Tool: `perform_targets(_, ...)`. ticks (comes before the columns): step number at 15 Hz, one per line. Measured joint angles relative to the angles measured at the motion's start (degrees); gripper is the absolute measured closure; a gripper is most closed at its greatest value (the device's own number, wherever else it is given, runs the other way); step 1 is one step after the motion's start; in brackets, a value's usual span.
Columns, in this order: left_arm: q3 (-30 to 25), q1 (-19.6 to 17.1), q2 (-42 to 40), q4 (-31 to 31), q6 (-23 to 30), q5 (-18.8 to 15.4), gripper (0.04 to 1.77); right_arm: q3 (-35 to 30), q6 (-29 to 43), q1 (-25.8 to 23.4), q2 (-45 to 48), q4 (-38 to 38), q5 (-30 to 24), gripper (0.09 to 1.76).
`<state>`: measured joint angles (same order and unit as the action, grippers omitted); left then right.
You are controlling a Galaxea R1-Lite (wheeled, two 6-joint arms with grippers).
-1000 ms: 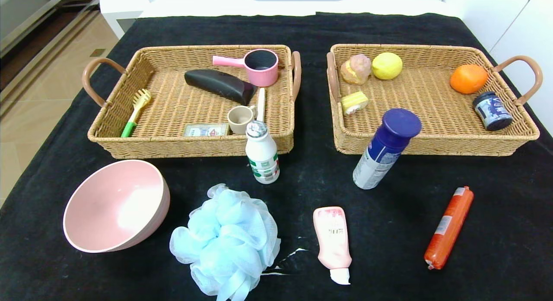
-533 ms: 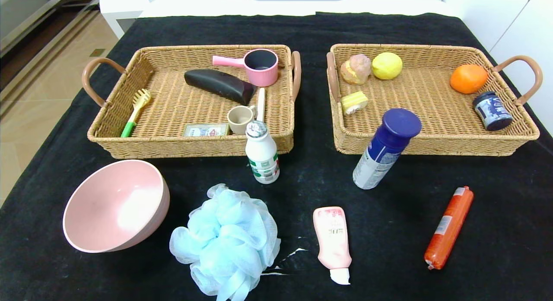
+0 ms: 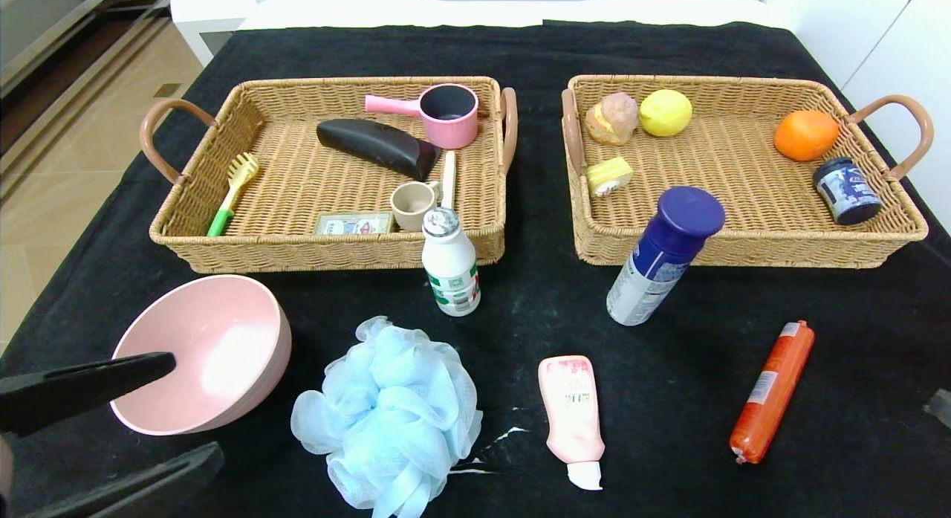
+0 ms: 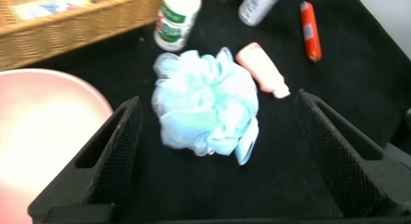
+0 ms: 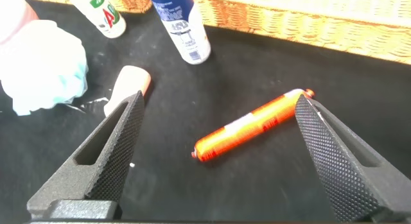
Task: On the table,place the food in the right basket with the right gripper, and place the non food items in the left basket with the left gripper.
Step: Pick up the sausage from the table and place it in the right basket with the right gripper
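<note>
Your left gripper (image 3: 167,410) stands wide and holds nothing; in the head view it comes in at the near left corner, one finger over the near rim of the pink bowl (image 3: 215,340), the other lower down beside it; the left wrist view frames the light-blue bath pouf (image 4: 205,102) between the two fingers, well above the surface (image 3: 520,50). Your right gripper (image 5: 218,153) is wide as well and empty; its wrist view shows the orange-red sausage stick (image 5: 250,124) lying between the fingers on the black cloth; in the head view only a sliver of it shows at the right edge.

On the surface you have the white bottle (image 3: 451,263) upright just in front of the left basket (image 3: 178,206); the spray can (image 3: 663,254) stands close to the front wall of the right basket (image 3: 743,247); the pink tube (image 3: 573,418) lies flat between the pouf and the sausage stick, white cap towards you.

The left basket holds a pink saucepan (image 3: 446,115), a dark case (image 3: 377,146) and a small cup (image 3: 413,204); the right basket holds a lemon (image 3: 665,112), an orange (image 3: 805,134) and a dark jar (image 3: 845,190).
</note>
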<state>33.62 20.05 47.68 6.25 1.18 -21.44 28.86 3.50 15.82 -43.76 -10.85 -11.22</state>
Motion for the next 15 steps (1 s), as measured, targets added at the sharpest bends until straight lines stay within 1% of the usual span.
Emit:
perform_targets(2,1.02,3.45,4.17,0.24,-0.78,0.28,0.09,0.28,-0.09,3.39,-4.05,-4.11,2.65,0.14)
perform_targets(6,3.21,7.01,9.98,1.10,-2.08,2.12,0.09,0.90,-0.83,5.91,-9.92,-5.94,3.47,0.14)
perform_targets(9,4.19,8.12,12.06,1.10,-2.04,2.66,0.09,1.24,-0.89,6.11,-11.56,-6.14,3.50,0.14)
perform_targets(11,4.30,8.23,13.01,1.21,-2.06,4.11,0.09,1.38,-0.87,6.13,-11.97,-6.18,3.28,0.14)
perform_targets(15,4.41,8.30,13.75,3.58,-1.71,4.22,0.09,1.38,-0.80,5.92,-12.50,-6.99,3.10,0.14)
